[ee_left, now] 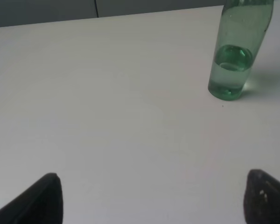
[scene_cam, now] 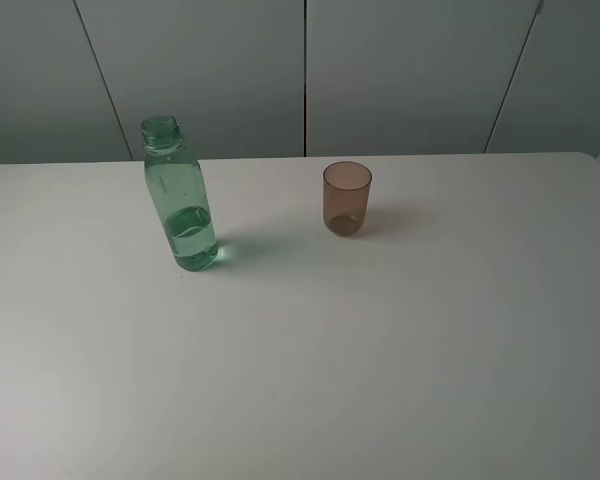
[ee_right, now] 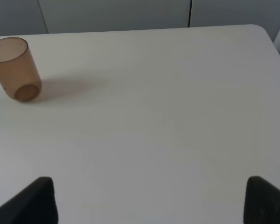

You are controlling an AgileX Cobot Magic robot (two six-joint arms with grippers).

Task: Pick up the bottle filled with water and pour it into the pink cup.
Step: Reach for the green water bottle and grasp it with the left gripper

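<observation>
Bottle, pink cup well apart; gap between passable.

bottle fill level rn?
Partly full: the bottle stands upright on the table, and its waterline shows through the green plastic about a third up.

Transparent green plastic for the bottle, glossy and smooth along the body, ribbed at the narrow neck, with bright glints near the base and clear water visible through the wall. Translucent brownish-pink plastic for the pink cup, smooth-sided, with a softer, slightly frosted sheen. White table top, matt and smooth, even in tone, material impossible to tell. Pale grey wall panels behind, flat and matt, parted by thin dark seams. Dull black on the fingers of the left gripper, matt, slightly grainy with a few pale specks; same dull matt black on the right gripper.
</observation>
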